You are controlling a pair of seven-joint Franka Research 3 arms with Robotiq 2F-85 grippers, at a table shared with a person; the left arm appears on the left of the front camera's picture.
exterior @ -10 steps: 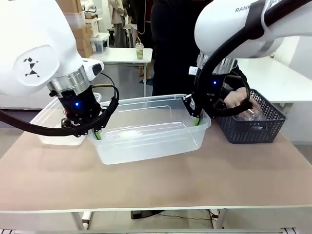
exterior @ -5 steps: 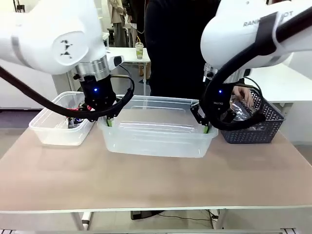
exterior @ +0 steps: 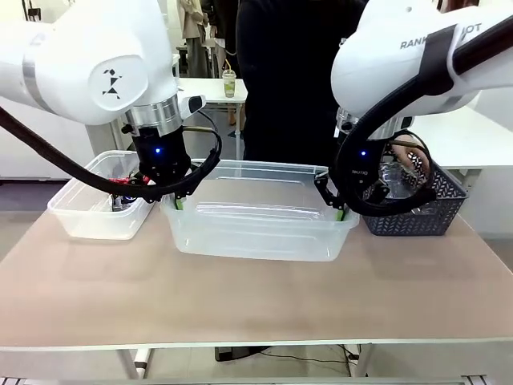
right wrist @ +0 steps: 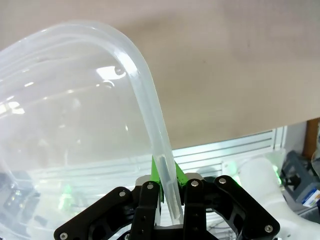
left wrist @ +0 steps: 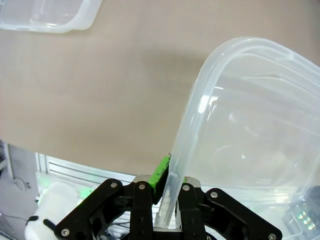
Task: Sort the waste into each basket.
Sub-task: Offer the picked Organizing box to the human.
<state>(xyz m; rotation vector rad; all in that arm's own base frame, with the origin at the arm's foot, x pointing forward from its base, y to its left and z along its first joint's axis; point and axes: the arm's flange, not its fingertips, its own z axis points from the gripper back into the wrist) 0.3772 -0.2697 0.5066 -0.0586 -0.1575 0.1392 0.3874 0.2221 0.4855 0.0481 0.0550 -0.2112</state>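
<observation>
The left gripper (exterior: 178, 200) and right gripper (exterior: 337, 213) each pinch an end wall of the large clear tub (exterior: 256, 228) at frame centre. Risk: uneven motion could twist the thin rim free or knock the small tub (exterior: 88, 216) at left and the dark mesh basket (exterior: 417, 216) at right.

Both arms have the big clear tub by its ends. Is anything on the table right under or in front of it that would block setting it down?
Nothing visible does. The left gripper and right gripper pinch the end rims of the large clear tub. The tabletop in front is bare. A smaller tub sits apart on its left, a dark mesh basket beside its right.

Glossy clear plastic basket (exterior: 256, 233)
</observation>
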